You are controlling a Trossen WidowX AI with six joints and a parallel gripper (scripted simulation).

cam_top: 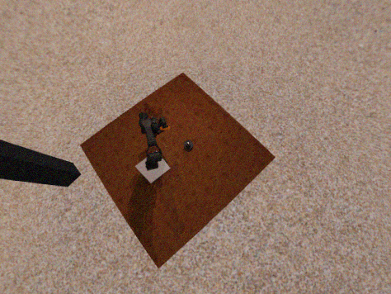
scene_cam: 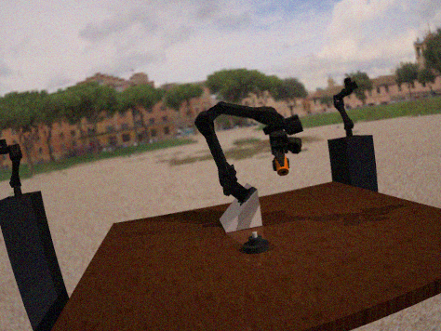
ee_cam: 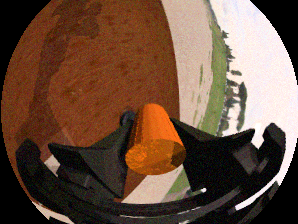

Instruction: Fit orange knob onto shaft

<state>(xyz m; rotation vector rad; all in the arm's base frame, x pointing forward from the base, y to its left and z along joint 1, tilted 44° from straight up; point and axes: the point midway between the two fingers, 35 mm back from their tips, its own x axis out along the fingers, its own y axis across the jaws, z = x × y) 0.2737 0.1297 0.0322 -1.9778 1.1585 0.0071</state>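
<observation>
The orange knob (cam_top: 166, 128) (scene_cam: 282, 171) (ee_cam: 155, 132) is held in the air, well above the table. In the exterior view its end faces partly toward the camera, with a dark spot in it that may be the hole; the flat side cannot be made out. My gripper (scene_cam: 281, 164) is shut on the knob, with a dark finger on each side of it in the wrist view. The dark round pedestal (cam_top: 188, 145) (scene_cam: 255, 246) stands on the table, away from the knob. Its silver shaft (scene_cam: 255, 234) points up. In the wrist view the pedestal (ee_cam: 127, 117) is partly hidden behind a finger.
The arm stands on a pale wedge-shaped base (cam_top: 151, 176) (scene_cam: 252, 218) on the brown table (cam_top: 214, 177) (scene_cam: 186, 284), beside the pedestal. Two dark pillars (scene_cam: 33, 260) (scene_cam: 352, 163) with small arms stand beyond the table's edges.
</observation>
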